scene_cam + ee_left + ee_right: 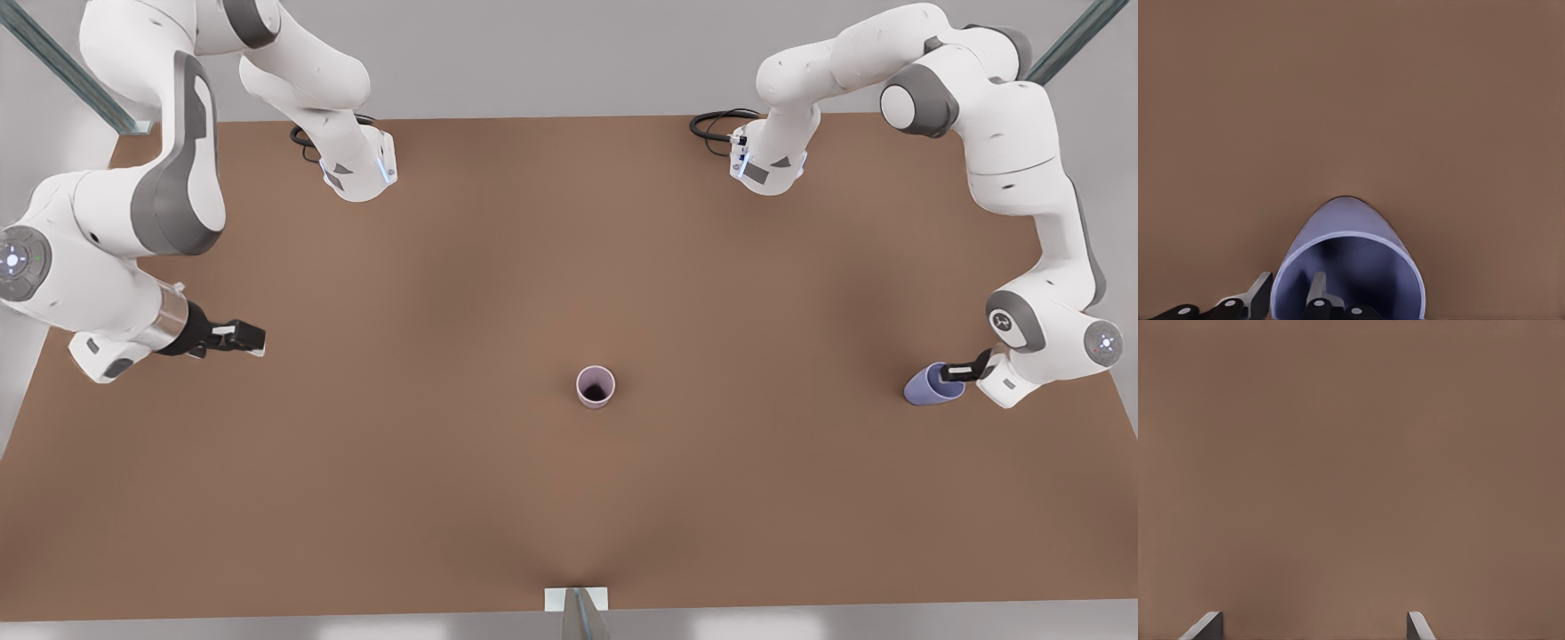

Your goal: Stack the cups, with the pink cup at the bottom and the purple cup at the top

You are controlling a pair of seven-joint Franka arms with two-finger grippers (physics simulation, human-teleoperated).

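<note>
the left gripper (953, 369) pinches the purple cup (929, 385) by its rim wall, one finger (1317, 293) inside the mouth and the other outside against the wall. the cup is tilted off upright, its base pointing away from the wrist over the table (498, 498). the pink cup (595, 387) stands upright well apart from that gripper, toward the table's middle. the right gripper (253, 337) waits beyond it, spread wide and holding nothing.

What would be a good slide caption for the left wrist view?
Left gripper pinching the purple cup's rim, one finger inside, above the table.
</note>
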